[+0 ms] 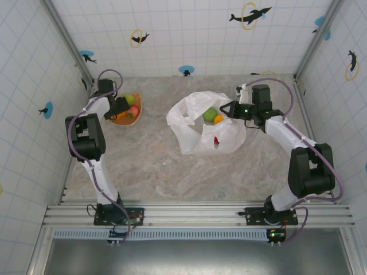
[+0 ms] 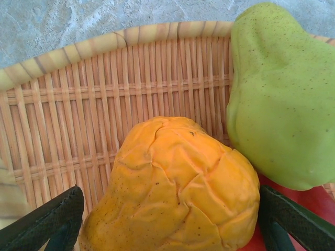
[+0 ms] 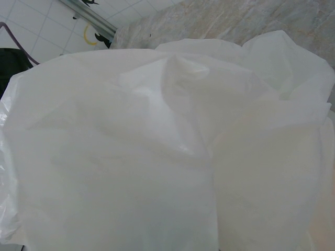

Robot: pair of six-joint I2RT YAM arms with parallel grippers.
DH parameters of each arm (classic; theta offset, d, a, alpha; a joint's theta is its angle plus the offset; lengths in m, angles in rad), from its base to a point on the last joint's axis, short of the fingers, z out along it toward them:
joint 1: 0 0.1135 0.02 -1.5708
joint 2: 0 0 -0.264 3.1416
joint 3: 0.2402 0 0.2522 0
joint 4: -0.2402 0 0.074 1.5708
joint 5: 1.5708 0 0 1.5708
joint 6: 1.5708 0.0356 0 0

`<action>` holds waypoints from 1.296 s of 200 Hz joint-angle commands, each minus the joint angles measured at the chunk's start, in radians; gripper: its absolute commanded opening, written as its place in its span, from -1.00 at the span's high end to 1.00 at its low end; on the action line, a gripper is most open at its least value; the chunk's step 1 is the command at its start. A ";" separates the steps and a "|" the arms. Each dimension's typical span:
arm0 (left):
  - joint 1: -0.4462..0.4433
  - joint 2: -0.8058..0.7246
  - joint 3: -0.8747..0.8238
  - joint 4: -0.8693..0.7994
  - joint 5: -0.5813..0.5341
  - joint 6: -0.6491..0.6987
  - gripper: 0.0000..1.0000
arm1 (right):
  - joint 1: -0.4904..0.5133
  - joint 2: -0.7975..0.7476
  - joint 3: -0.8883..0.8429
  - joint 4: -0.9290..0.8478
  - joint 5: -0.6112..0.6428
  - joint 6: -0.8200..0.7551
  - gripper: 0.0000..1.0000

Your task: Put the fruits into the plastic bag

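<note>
While the orange fruit point(image 2: 172, 193) sits in the woven tray point(image 2: 68, 115), just beside a green pear point(image 2: 282, 99) with a red fruit point(image 2: 309, 204) showing beneath, I have the left gripper point(image 2: 172, 222) straddling it, fingers point(image 2: 52, 219) wide, one on each side. Over at mid-table the plastic bag point(image 1: 192, 137) lies open, a green ball point(image 1: 210, 115) and an orange ball point(image 1: 218, 119) in its mouth. Right gripper point(image 1: 229, 109) is closed, pinching the bag's right rim.

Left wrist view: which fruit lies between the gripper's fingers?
The wrinkled orange fruit, centred in the open left gripper; the smooth green fruit sits off to the right, farther back.
</note>
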 commanded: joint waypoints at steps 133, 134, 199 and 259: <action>0.014 0.028 0.043 -0.022 -0.018 0.026 -0.44 | -0.006 -0.028 -0.016 0.011 -0.006 -0.012 1.00; 0.015 0.026 0.043 -0.022 -0.020 0.026 -0.44 | -0.006 -0.028 -0.017 0.011 -0.007 -0.011 1.00; 0.014 -0.150 -0.054 0.035 -0.143 -0.005 -0.31 | -0.012 -0.042 -0.021 0.006 -0.005 -0.014 1.00; -0.002 -0.590 -0.417 0.293 0.194 -0.172 -0.27 | -0.012 -0.039 -0.024 0.020 -0.012 0.000 1.00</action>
